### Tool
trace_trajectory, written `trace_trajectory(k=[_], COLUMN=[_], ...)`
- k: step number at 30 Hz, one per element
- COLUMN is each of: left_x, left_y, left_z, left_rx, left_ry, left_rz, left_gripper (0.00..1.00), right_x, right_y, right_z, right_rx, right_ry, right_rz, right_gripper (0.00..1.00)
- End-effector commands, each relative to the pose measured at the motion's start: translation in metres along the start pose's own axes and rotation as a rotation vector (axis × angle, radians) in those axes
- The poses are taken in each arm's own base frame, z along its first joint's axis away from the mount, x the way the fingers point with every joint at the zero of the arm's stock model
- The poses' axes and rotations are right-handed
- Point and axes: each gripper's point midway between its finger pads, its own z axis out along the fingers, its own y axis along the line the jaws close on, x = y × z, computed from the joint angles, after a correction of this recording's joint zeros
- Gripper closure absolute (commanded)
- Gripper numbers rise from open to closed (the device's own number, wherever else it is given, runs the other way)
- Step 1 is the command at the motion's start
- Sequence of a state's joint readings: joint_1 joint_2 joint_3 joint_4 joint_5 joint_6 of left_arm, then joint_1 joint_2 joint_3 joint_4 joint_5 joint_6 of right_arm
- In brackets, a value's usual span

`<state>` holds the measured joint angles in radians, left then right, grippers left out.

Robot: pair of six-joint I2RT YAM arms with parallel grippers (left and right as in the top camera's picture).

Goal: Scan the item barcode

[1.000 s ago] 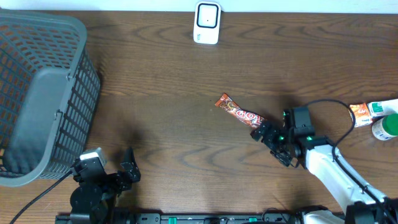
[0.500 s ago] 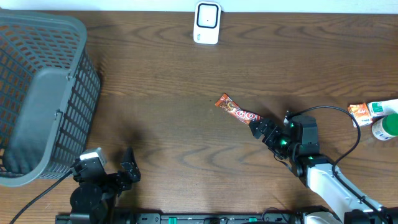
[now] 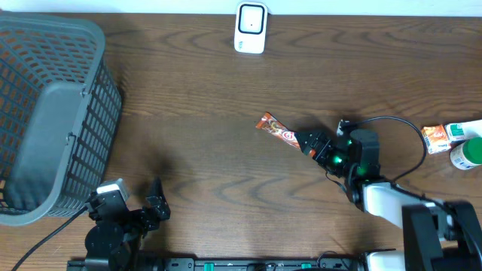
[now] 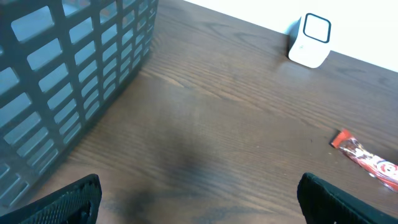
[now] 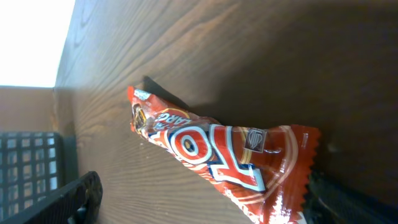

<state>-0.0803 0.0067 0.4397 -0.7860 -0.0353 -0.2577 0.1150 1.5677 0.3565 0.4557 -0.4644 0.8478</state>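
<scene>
Right claw (image 3: 312, 143), wide like left claw (image 3: 135, 197), is straddling the snack bar (image 3: 277, 129) ungripped; scanner (image 3: 250, 27) at twelve o'clock is awaiting it.

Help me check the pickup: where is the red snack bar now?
Overhead view: the red snack bar lies on the table right of centre, its right end between the open fingers of the right gripper, below the white scanner.

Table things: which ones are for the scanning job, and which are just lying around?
For the job: red snack bar, white scanner, right hand.
Just lying about: grey basket, orange packet, green-and-white bottle.
</scene>
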Motion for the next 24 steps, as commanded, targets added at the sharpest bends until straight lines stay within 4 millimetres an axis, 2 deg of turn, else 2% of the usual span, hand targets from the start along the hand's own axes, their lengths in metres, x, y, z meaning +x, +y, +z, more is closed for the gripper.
trace_trajectory(k=[1,2,3,4,6,7,9,10,13,18,21,24], left_x=[-0.001,-0.001,-0.001,-0.001,-0.001,-0.001,-0.001,-0.001,-0.001,-0.001,-0.001,-0.001], left_y=[-0.001,-0.001,-0.001,-0.001,-0.001,-0.001,-0.001,-0.001,-0.001,-0.001,-0.001,-0.001], left_z=[-0.001,-0.001,-0.001,-0.001,-0.001,-0.001,-0.001,-0.001,-0.001,-0.001,-0.001,-0.001], left_rx=[0.002,0.002,0.002,0.002,0.002,0.002,0.002,0.002,0.002,0.002,0.002,0.002], left_ry=[-0.003,-0.003,-0.004,-0.004,-0.004,-0.004,-0.004,-0.004,-0.004,-0.004,-0.004,-0.004], left_rz=[0.014,0.014,0.014,0.014,0.014,0.014,0.014,0.014,0.014,0.014,0.014,0.014], left_gripper=[0.02,0.02,0.02,0.02,0.02,0.02,0.02,0.02,0.02,0.02,0.02,0.02], right_x=[0.095,0.098,0.101,0.102,0.102,0.101,0.096,0.093,0.077,0.052,0.035,0.018], right_y=[-0.128,-0.132,-0.135,-0.137,-0.140,-0.140,-0.137,-0.135,-0.119,-0.067,-0.032,-0.002], right_z=[-0.012,-0.011,-0.010,-0.010,-0.006,-0.005,-0.002,0.000,0.009,0.019,0.014,0.000], right_rx=[0.414,0.424,0.429,0.433,0.427,0.422,0.402,0.389,0.307,0.073,-0.046,-0.112], right_ry=[0.218,0.227,0.235,0.239,0.236,0.232,0.216,0.206,0.159,0.097,0.048,-0.016], right_rz=[0.194,0.195,0.189,0.192,0.182,0.178,0.157,0.144,0.078,-0.043,-0.104,-0.168], right_gripper=[0.07,0.15,0.29,0.38,0.63,0.67,0.94,0.99,0.99,0.99,0.98,0.98])
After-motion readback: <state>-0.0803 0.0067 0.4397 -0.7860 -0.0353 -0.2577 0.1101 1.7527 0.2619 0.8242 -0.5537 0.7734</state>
